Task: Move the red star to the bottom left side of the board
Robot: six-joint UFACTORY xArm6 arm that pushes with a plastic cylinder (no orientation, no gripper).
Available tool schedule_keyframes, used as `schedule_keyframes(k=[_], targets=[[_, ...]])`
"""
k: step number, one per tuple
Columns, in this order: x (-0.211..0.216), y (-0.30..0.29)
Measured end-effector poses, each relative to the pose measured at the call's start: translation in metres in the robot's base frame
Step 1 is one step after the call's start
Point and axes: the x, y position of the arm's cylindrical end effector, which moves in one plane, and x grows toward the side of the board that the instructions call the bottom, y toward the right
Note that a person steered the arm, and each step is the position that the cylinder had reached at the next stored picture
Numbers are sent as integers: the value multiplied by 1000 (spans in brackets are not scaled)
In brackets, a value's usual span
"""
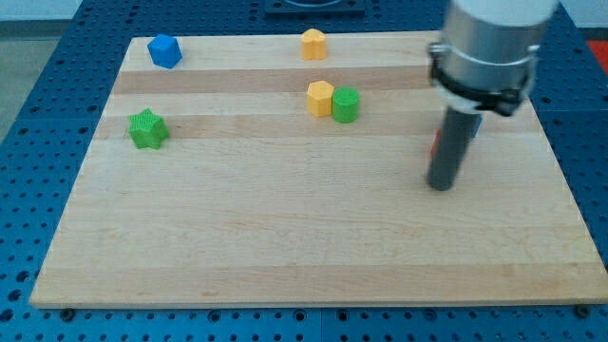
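Only a thin red sliver (435,143) shows at the left edge of my dark rod, at the view's right; it is mostly hidden and its shape cannot be made out. A small blue bit (478,124) peeks out on the rod's right side. My tip (441,185) rests on the wooden board (285,237), just below and in front of the red sliver, touching or nearly touching it.
A blue block (164,50) lies at the top left. A green star (147,129) lies at the left. A yellow block (313,44) sits at the top middle. A yellow block (320,98) and a green cylinder (346,104) touch each other below it.
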Motion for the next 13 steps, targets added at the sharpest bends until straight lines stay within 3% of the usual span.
schedule_keyframes(k=[2, 5, 13], targets=[[-9, 72], [-48, 73], [-49, -92]])
